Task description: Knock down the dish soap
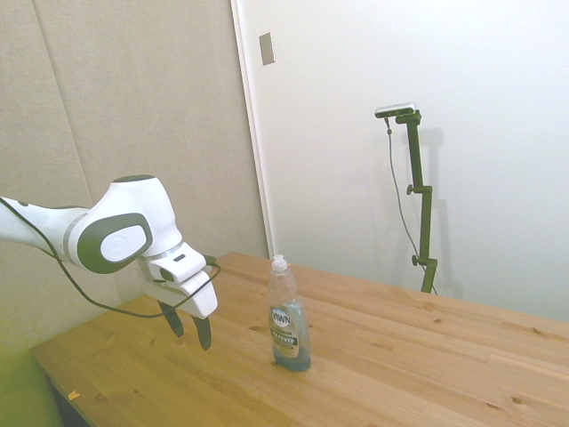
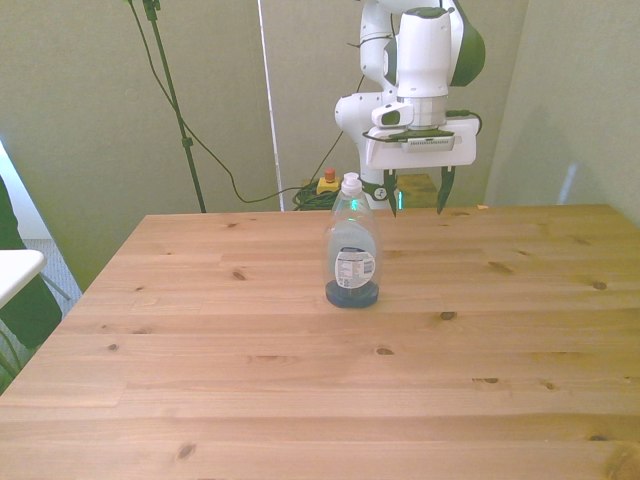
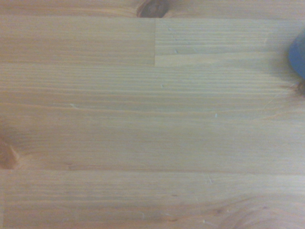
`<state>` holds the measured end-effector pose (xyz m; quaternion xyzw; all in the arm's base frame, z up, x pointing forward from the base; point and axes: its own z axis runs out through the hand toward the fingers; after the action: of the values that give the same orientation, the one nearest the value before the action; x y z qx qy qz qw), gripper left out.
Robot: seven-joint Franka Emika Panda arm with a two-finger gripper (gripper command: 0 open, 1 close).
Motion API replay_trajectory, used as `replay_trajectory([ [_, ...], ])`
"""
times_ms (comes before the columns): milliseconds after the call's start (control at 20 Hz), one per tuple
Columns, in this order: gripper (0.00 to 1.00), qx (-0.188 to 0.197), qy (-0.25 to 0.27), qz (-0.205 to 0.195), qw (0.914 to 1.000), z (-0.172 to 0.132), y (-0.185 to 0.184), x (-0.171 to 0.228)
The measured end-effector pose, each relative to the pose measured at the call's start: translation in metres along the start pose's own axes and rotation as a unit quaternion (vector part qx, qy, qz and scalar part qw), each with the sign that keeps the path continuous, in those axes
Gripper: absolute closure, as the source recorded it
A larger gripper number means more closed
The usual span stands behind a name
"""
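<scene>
A clear dish soap bottle (image 1: 288, 318) with a white cap and a little blue liquid stands upright on the wooden table (image 1: 427, 356). In the front view the dish soap bottle (image 2: 352, 245) is near the table's middle, toward the far edge. My gripper (image 1: 189, 327) hangs just above the table, to the left of the bottle in the side view and apart from it. From the front, the gripper (image 2: 417, 198) is behind the bottle and slightly to the front view's right, fingers open and empty. A blue edge of the bottle base (image 3: 298, 55) shows in the wrist view.
A red and yellow button box (image 2: 327, 181) and cables lie by my base behind the table. A white surface edge (image 2: 15, 268) sits at the front view's left. Wood planks (image 3: 143, 119) fill the wrist view.
</scene>
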<state>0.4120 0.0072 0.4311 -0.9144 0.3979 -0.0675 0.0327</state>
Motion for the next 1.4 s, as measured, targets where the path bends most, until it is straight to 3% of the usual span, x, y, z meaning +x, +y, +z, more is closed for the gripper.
replay_trajectory([
  [50,0.00,0.000,0.000,0.000,1.0000,0.000,0.000,0.000],
  [100,1.00,-0.001,0.000,0.000,1.0000,0.000,0.000,0.000],
  [850,1.00,-0.030,0.046,0.043,0.9976,-0.037,0.057,0.100],
  [1400,1.00,-0.009,0.080,0.082,0.9934,-0.028,0.033,0.133],
])
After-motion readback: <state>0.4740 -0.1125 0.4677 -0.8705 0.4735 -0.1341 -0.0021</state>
